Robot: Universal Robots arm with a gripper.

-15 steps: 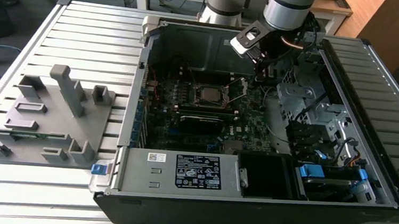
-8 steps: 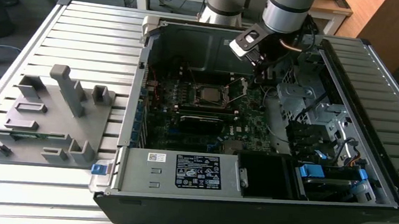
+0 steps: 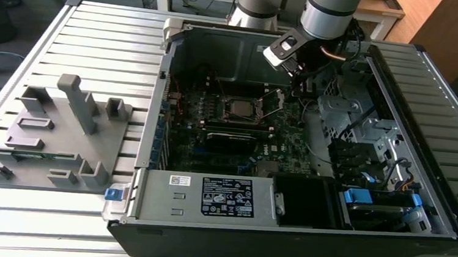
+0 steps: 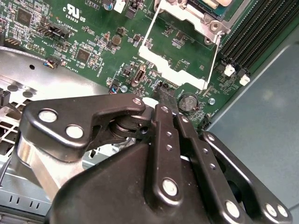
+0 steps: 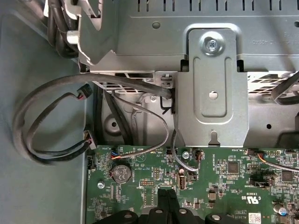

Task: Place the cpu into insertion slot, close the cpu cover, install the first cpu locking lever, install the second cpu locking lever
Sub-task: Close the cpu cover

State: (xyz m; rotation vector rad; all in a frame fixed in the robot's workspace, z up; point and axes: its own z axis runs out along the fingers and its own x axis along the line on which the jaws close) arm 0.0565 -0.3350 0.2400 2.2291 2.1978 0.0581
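Hovering just beside the open cpu cover (image 4: 173,70), jaws pressed together.

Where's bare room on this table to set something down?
Bare slatted grey metal table lies beyond the grey plastic fixture tray, at the exterior view's left, and, at its right, past the open black computer case. Inside the case is crowded.

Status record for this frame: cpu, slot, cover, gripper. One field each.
cpu: lying in the insertion slot, metal top up
cpu cover: swung open, off the cpu, toward the exterior view's right
gripper: shut, tip low over the board beside the open cover's free edge; contact cannot be told
computer case: lying open on the slatted table
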